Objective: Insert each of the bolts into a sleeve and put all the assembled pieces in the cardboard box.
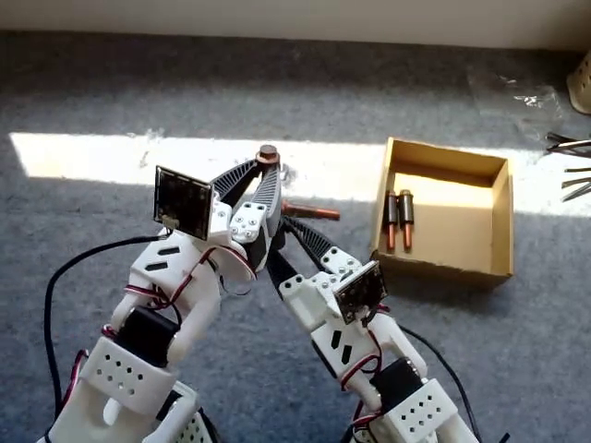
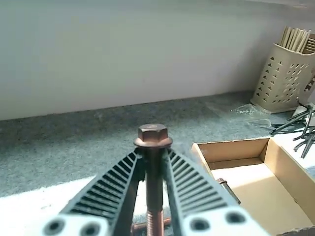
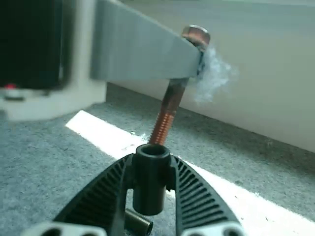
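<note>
Copper-coloured hex bolt [image 2: 153, 169] stands head-up, clamped in the left tool [image 2: 153, 153], its threaded tip at the mouth of the black sleeve [image 3: 149, 184] gripped by the right tool [image 3: 150, 162]. A spare bolt [image 1: 312, 211] lies near the cardboard box [image 1: 503, 217], which holds two assembled pieces [image 1: 398, 218].

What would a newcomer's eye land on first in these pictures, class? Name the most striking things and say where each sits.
First, the copper bolt, held upright and head up in the left arm's jaws, with its threaded tip at the mouth of the black sleeve gripped in the right arm's jaws. Next, the cardboard box off to the right, with two assembled pieces lying inside.
</note>
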`<state>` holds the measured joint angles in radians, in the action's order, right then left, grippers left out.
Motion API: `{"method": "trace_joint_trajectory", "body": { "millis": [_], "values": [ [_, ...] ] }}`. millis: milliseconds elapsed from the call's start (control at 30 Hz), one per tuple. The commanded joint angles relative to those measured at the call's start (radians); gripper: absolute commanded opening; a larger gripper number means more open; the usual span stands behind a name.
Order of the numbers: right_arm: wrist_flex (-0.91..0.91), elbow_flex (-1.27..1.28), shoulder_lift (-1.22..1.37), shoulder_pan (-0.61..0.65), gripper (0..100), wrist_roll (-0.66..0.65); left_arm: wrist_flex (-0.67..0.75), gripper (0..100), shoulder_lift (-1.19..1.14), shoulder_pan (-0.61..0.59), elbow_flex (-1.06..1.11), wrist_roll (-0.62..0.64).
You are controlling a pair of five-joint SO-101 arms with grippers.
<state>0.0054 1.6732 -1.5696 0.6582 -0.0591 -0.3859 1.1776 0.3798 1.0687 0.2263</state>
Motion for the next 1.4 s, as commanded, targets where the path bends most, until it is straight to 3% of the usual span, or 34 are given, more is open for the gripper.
{"method": "trace_joint_trajectory", "body": {
  "millis": [0, 200, 500, 600, 733, 1367],
  "values": [
    [-0.035, 0.104, -0.015, 0.001, 0.5, 0.071, 0.026, 1, 0.019, 0.015, -0.013, 0.015],
    [-0.03, 0.104, -0.015, 0.002, 0.5, 0.115, 0.031, 1, 0.019, 0.015, -0.013, 0.06],
    [-0.027, 0.113, -0.008, 0.002, 0.5, 0.123, 0.169, 1, 0.105, 0.008, 0.073, 0.064],
    [-0.005, 0.113, -0.01, 0.004, 0.5, 0.123, 0.17, 1, 0.185, 0.007, 0.097, 0.063],
    [0.015, 0.113, -0.013, 0.004, 0.5, 0.123, 0.169, 1, 0.249, 0.013, 0.099, -0.035],
    [0.016, 0.105, -0.013, 0.002, 0.5, 0.115, 0.169, 1, 0.275, 0.102, 0.163, -0.026]
  ]
}}
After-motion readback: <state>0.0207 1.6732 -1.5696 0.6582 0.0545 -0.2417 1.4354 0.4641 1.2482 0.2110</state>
